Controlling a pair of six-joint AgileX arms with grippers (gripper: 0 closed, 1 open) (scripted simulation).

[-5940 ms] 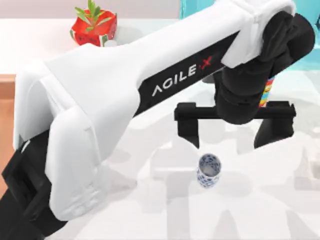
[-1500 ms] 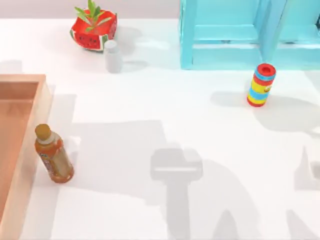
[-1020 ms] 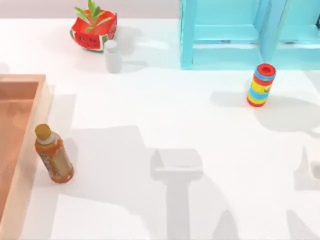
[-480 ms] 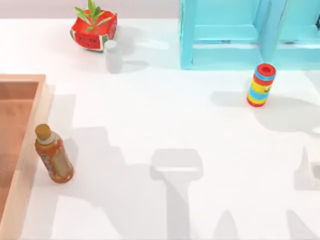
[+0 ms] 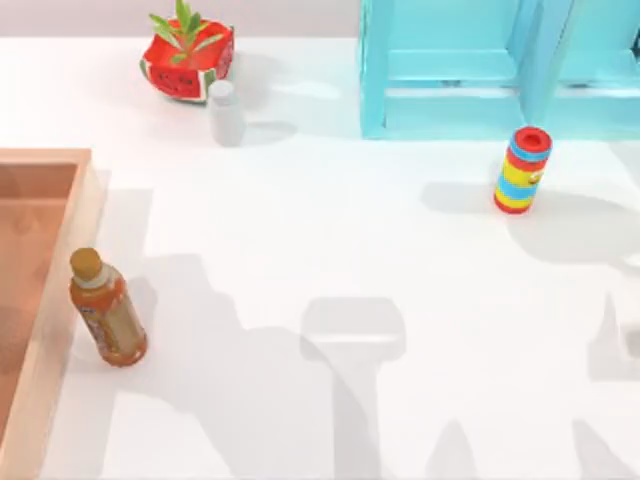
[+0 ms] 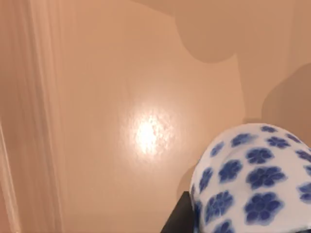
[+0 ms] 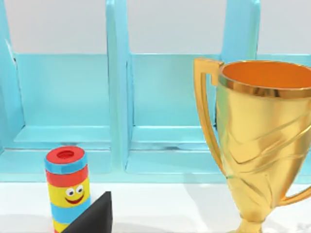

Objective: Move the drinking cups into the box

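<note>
Tabletop [image 5: 330,260] white, w/ turquoise shelf [image 5: 470,70] along the far edge toward the right. Box [image 5: 40,300], shallow wood w/ orange-brown walls, sits at the left edge, partly cut off in top view; in left wrist view its floor [image 6: 121,97] and one wall run beneath the cam. Gold trophy [image 7: 262,141] stands upright in front of the shelf, seen from right wrist view. Orange bottle [image 5: 107,308] stands upright just beside the box's right wall, outside it. Striped cylinder [image 5: 522,170] upright in front of the shelf, near the right edge. Watermelon planter [image 5: 187,52] at far edge, small white bottle [image 5: 226,112] just beside it. White cup w/ blue flowers [image 6: 252,179] hangs over the box floor, right against a dark finger of the left claw [image 6: 182,216]; whether left claw is clenched on it – can't tell. Right claw: a dark finger tip [image 7: 92,216] near the striped cylinder, state can't tell either
</note>
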